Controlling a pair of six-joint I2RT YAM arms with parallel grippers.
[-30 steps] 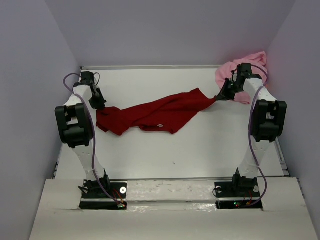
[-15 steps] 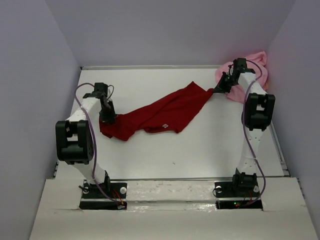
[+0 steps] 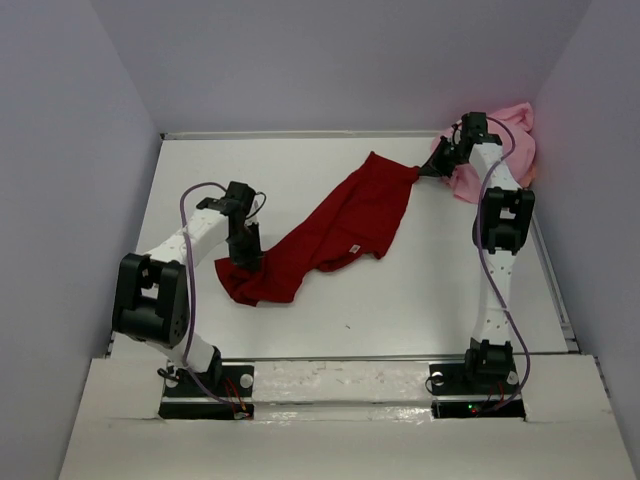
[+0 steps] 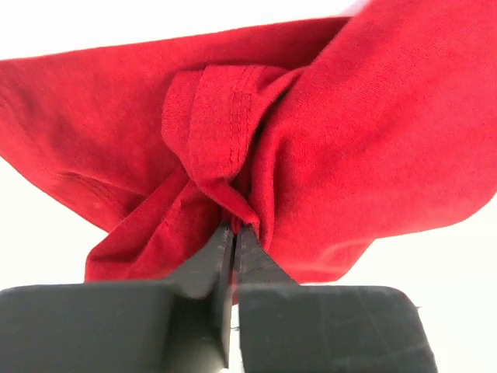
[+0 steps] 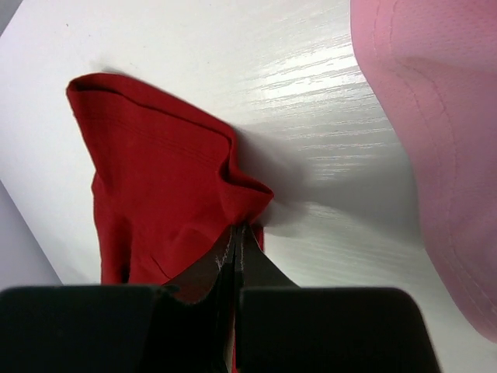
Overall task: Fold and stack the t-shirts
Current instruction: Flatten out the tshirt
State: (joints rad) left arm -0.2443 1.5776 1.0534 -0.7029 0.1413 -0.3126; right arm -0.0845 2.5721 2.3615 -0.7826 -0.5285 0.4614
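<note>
The dark red t-shirt (image 3: 340,225) lies stretched slantwise across the white table, from near left to far right. My left gripper (image 3: 246,262) is shut on its bunched near-left end (image 4: 233,194), pinching a fold by a stitched hem. At the far right, my right gripper (image 3: 424,170) is shut on a corner of the same red shirt (image 5: 171,194), just above the table. The light pink t-shirt (image 3: 500,140) lies crumpled in the far right corner, beside the right arm, and fills the right edge of the right wrist view (image 5: 435,132).
Lilac walls close the white table (image 3: 300,160) on the left, back and right. Both arm bases (image 3: 205,385) (image 3: 478,380) sit on the near ledge. The right arm (image 3: 500,215) reaches far back along the right side.
My left gripper has pulled its end of the red shirt rightward and nearer, so the shirt now runs slantwise. The right gripper has carried its corner a little farther back and left.
</note>
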